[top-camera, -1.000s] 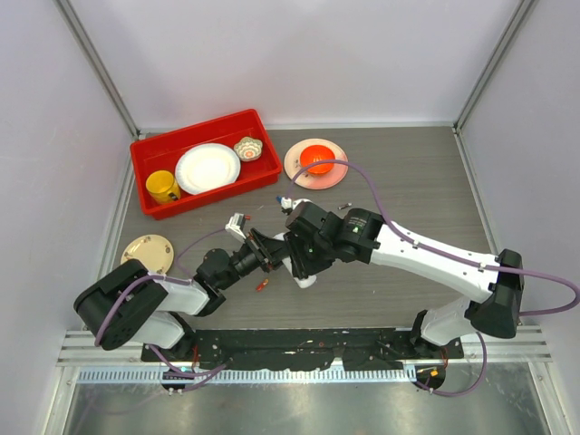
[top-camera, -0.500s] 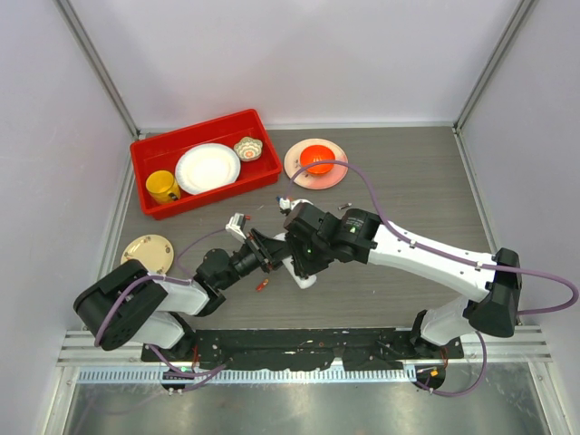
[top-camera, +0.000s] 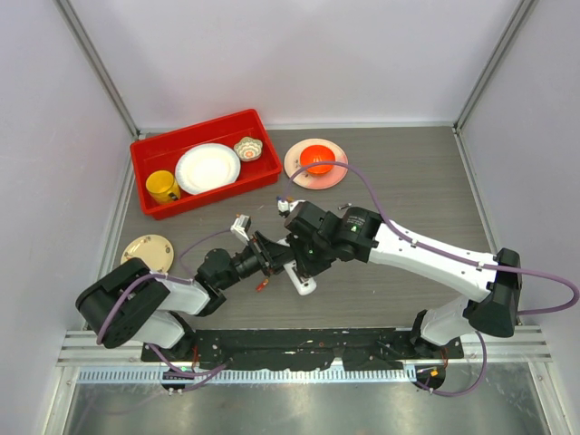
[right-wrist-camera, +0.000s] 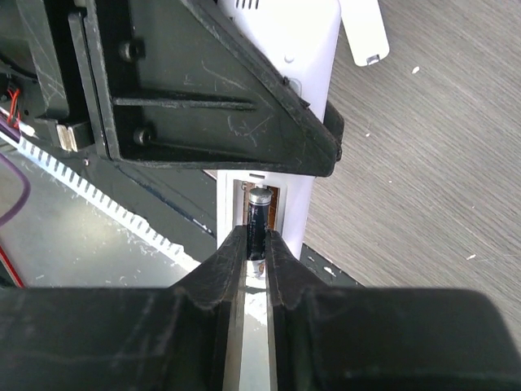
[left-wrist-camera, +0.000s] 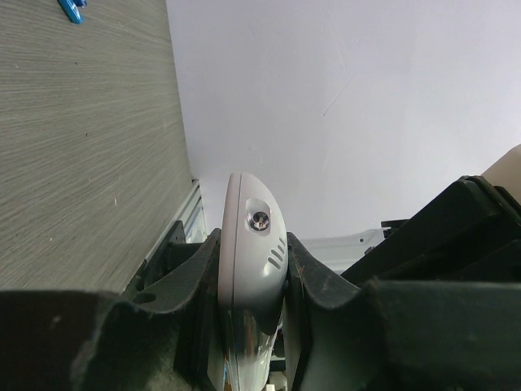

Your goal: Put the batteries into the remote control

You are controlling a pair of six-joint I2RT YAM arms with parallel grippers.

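My left gripper (left-wrist-camera: 252, 241) is shut on the white remote control (left-wrist-camera: 244, 208) and holds it on edge above the table. In the top view the left gripper (top-camera: 270, 256) meets my right gripper (top-camera: 294, 263) at mid-table, and the remote's end (top-camera: 304, 285) sticks out below them. My right gripper (right-wrist-camera: 255, 236) is shut on a dark battery (right-wrist-camera: 259, 213) with a silver cap. The battery lies lengthwise in the remote's (right-wrist-camera: 313, 49) open recess (right-wrist-camera: 275, 199). An orange-red battery (top-camera: 261, 286) lies on the table under the grippers. A blue battery (left-wrist-camera: 72, 6) lies further off.
A small loose white cover (right-wrist-camera: 364, 28) lies on the table beside the remote. A red bin (top-camera: 154, 207) at back left holds a yellow cup, a white plate and a patterned bowl. A pink plate (top-camera: 294, 170) carries an orange bowl. A tan saucer (top-camera: 148, 250) sits left.
Both grippers have shifted slightly with the remote between them. The remote's free end now sits a little lower in the top view. The left grip is unchanged; the right gripper has closed further.
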